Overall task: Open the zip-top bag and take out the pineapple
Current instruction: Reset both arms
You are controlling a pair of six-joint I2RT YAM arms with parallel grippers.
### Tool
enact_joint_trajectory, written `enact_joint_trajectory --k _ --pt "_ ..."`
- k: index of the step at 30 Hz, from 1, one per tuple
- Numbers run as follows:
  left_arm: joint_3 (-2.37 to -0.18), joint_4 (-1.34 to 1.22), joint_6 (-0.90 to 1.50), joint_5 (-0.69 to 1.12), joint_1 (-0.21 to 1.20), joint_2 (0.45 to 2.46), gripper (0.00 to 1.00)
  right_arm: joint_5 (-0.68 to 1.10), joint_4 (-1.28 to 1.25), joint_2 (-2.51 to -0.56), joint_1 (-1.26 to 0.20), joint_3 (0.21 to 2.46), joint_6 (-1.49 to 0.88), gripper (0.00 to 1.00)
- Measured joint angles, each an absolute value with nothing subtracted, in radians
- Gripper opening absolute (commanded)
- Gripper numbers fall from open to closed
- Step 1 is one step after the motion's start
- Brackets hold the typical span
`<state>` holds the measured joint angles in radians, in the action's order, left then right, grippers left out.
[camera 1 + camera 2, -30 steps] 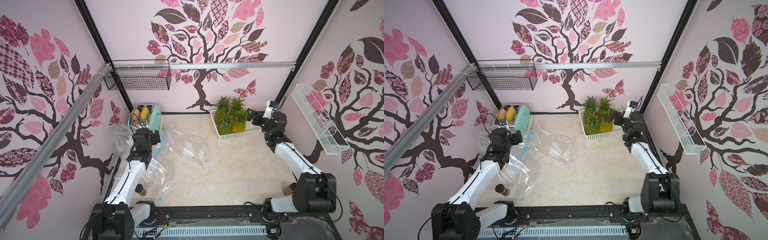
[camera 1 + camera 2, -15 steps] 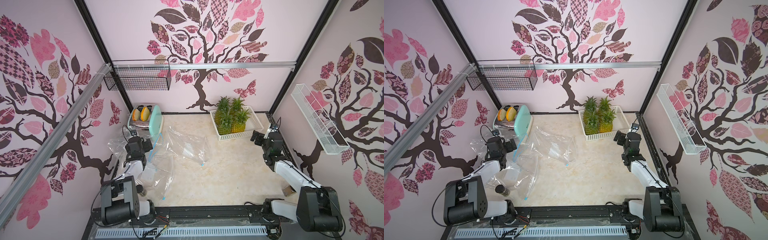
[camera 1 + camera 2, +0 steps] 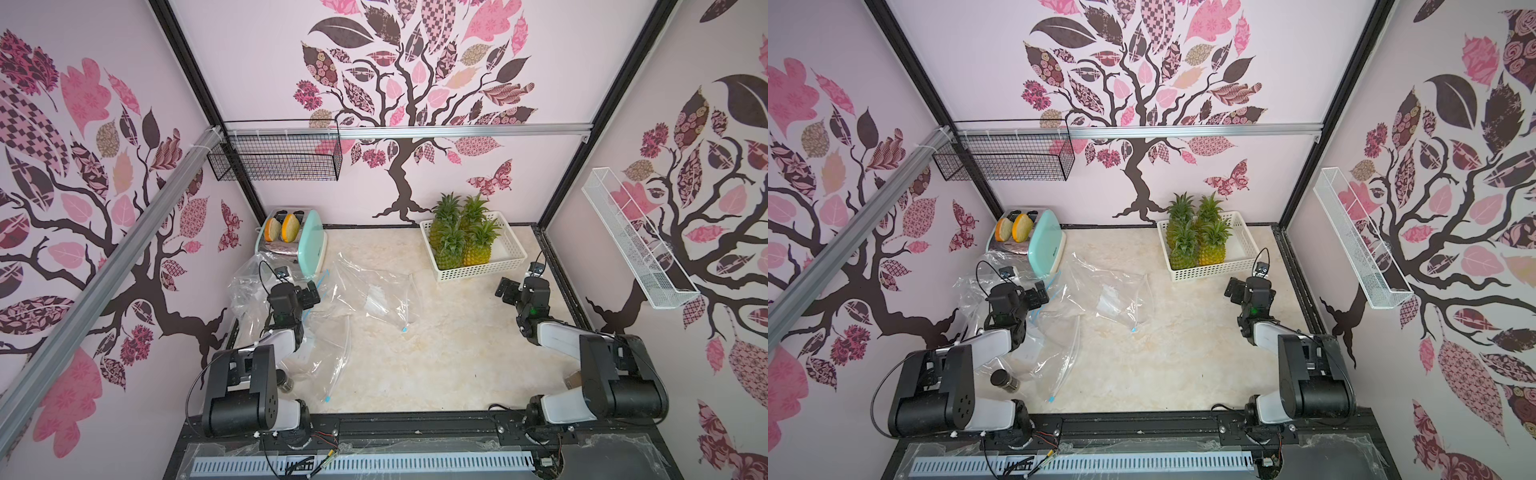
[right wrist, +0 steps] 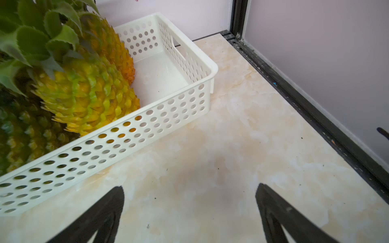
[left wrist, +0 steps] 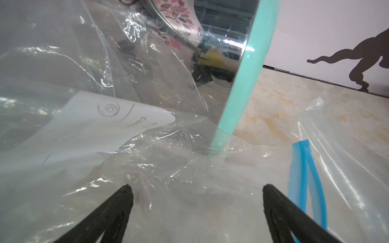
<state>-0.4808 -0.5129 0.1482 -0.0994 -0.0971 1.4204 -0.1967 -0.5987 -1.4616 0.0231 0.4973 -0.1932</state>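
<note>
Several clear zip-top bags lie crumpled on the table's left half; one is in the middle point(image 3: 376, 293) point(image 3: 1121, 299) and one is nearer the front point(image 3: 328, 353). My left gripper point(image 3: 309, 294) point(image 3: 1040, 296) point(image 5: 195, 189) hovers open just over bag film, beside a blue zip strip point(image 5: 305, 168). Several pineapples point(image 3: 461, 243) point(image 3: 1196, 245) point(image 4: 84, 90) stand in a white perforated basket point(image 3: 478, 272) point(image 4: 126, 134) at the back right. My right gripper point(image 3: 508, 289) point(image 3: 1235, 289) point(image 4: 189, 189) is open over bare table just in front of that basket. I see no pineapple inside any bag.
A mint toaster point(image 3: 309, 245) with two bread slices stands at the back left, touching the bags. A black wire basket point(image 3: 274, 160) hangs on the back wall and a white wire shelf point(image 3: 636, 245) on the right wall. A small dark cylinder point(image 3: 284, 382) sits by the left arm's base.
Both arms have folded back toward the front. The right gripper pulled away from the basket of pineapples; the left gripper drew back and lower over the bags.
</note>
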Motion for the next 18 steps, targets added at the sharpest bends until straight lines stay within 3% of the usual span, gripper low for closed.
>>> enact_joint_trajectory --k 18 --pt "-0.393 -0.818 0.064 -0.138 -0.029 1.547 0.98 -0.186 -0.975 -1.485 -0.002 0.305 -0.129 0.99"
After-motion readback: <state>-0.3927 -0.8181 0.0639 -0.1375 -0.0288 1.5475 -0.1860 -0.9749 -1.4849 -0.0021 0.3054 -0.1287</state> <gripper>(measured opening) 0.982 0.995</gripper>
